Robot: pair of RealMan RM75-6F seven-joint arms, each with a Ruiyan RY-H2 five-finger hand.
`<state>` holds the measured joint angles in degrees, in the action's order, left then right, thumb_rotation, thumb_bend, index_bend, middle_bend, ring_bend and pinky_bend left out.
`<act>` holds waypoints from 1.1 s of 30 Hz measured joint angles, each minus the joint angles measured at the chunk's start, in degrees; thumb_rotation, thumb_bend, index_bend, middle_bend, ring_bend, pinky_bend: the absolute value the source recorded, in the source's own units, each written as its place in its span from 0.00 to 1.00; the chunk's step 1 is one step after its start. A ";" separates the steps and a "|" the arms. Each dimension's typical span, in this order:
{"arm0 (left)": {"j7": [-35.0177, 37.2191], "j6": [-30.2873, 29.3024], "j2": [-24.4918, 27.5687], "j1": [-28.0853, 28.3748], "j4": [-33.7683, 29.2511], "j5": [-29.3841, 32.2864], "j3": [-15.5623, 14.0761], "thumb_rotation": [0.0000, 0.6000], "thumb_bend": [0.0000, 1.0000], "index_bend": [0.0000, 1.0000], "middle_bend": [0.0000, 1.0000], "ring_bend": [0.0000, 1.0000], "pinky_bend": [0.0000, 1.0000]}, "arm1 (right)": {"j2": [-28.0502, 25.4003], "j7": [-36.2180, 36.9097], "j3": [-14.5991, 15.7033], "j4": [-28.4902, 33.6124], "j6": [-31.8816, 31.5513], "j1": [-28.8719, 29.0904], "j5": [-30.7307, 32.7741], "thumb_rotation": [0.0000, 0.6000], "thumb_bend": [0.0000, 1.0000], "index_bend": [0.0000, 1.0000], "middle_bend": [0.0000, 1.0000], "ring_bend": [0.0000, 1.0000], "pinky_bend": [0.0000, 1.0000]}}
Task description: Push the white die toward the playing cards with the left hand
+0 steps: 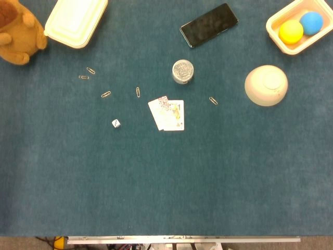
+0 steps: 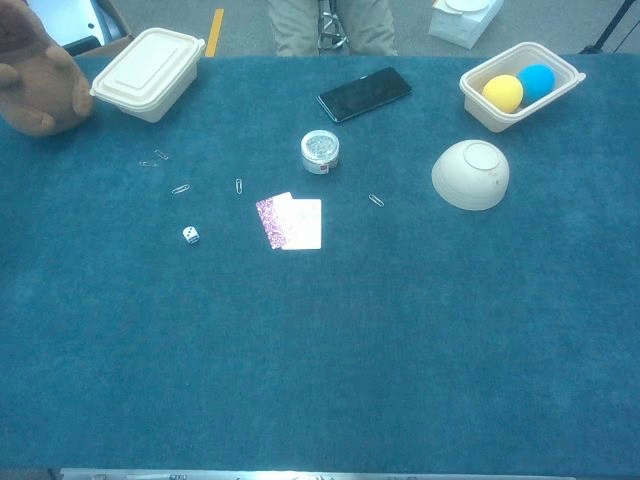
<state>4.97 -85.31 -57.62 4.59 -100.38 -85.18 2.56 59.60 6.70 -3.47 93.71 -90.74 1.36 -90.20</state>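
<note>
A small white die [image 1: 116, 123] lies on the blue table cloth, left of centre; the chest view shows the die [image 2: 190, 235] too. A short way to its right lie the playing cards [image 1: 167, 113], overlapping and fanned a little; in the chest view the cards [image 2: 291, 222] lie just below a small round tin. Neither hand nor arm shows in either view.
Several paper clips [image 1: 106, 94] lie scattered above the die. A round tin [image 1: 182, 71], a black phone [image 1: 208, 24], an upturned bowl [image 1: 266, 85], a tray with two balls [image 1: 298, 27], a lidded box [image 1: 76, 21] and a plush toy [image 1: 18, 32] ring the far side.
</note>
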 measured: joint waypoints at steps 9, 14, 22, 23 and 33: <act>0.06 0.86 0.08 0.65 0.10 -0.12 0.18 1.00 0.56 0.05 0.25 0.16 0.13 | -0.20 0.42 0.06 0.22 0.10 0.11 -0.26 1.00 0.08 0.30 0.29 0.16 0.25; 0.42 2.27 1.07 2.05 0.15 -1.27 0.47 1.00 0.56 0.05 0.25 0.17 0.13 | -0.35 0.68 0.05 0.34 0.40 0.28 -0.28 1.00 0.08 0.30 0.29 0.16 0.25; 3.23 7.53 4.13 5.48 0.30 -6.26 -0.96 1.00 0.56 0.12 0.41 0.33 0.27 | -0.35 0.82 0.08 0.31 1.04 0.59 -0.07 1.00 0.08 0.30 0.29 0.16 0.25; 3.45 8.43 4.49 6.07 0.33 -7.00 -1.22 1.00 0.56 0.14 0.46 0.40 0.36 | -0.35 0.82 0.05 0.26 1.10 0.61 0.02 1.00 0.08 0.30 0.29 0.16 0.25; 4.16 18.97 4.93 13.06 0.59 -12.59 -3.86 1.00 0.56 0.16 0.87 0.80 0.78 | -0.42 0.73 -0.03 0.12 2.03 1.03 0.56 1.00 0.08 0.30 0.29 0.16 0.25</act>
<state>9.13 -66.34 -52.68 17.65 -99.79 -97.77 -1.29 59.18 7.43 -3.51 93.83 -88.71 2.39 -89.64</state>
